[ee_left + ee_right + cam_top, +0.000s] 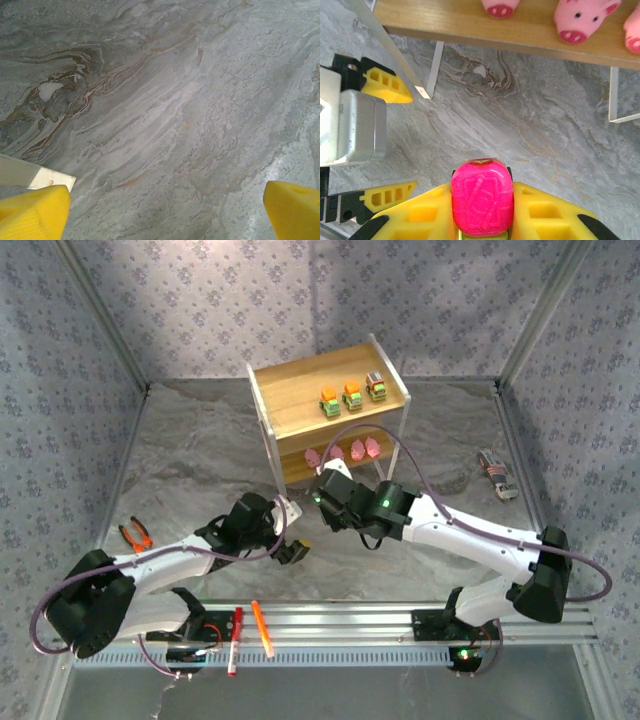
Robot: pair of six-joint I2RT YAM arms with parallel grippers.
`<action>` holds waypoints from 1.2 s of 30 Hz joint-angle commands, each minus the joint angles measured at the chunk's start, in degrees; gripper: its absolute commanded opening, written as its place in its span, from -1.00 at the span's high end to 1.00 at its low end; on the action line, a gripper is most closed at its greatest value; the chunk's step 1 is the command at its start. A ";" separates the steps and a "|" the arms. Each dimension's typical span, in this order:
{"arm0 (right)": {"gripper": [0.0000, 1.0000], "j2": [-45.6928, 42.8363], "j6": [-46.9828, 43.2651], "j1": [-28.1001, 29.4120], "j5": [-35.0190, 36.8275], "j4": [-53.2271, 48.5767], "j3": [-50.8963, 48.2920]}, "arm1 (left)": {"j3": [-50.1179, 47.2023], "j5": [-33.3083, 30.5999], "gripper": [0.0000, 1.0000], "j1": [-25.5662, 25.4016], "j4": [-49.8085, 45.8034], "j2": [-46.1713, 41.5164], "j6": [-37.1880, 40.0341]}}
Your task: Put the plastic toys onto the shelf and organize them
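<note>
Magenta-topped toy truck, glossy with a green underside, pinched in the right tool; left tool spread

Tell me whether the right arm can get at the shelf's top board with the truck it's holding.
Probably yes. The right gripper, shut on the magenta-topped truck, sits just in front of the shelf. The top board is bare on its left half beside the three trucks, and nothing stands between.
</note>
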 commanded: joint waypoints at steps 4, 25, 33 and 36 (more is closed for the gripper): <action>0.46 -2.17 1.31 1.09 4.40 -5.50 4.90 | -1.47 -0.43 -0.98 -1.28 2.81 -1.25 1.85; 0.47 1.18 -0.93 2.79 10.29 -12.32 23.27 | -1.98 -0.84 -0.97 -2.49 3.07 -1.45 2.65; 0.47 5.86 -5.72 3.57 11.75 -12.90 33.33 | -1.99 -0.87 -0.97 -2.61 3.07 -1.47 2.77; 0.48 8.06 -7.34 3.57 11.81 -13.69 37.73 | -1.97 -0.95 -0.98 -2.57 3.07 -1.50 2.77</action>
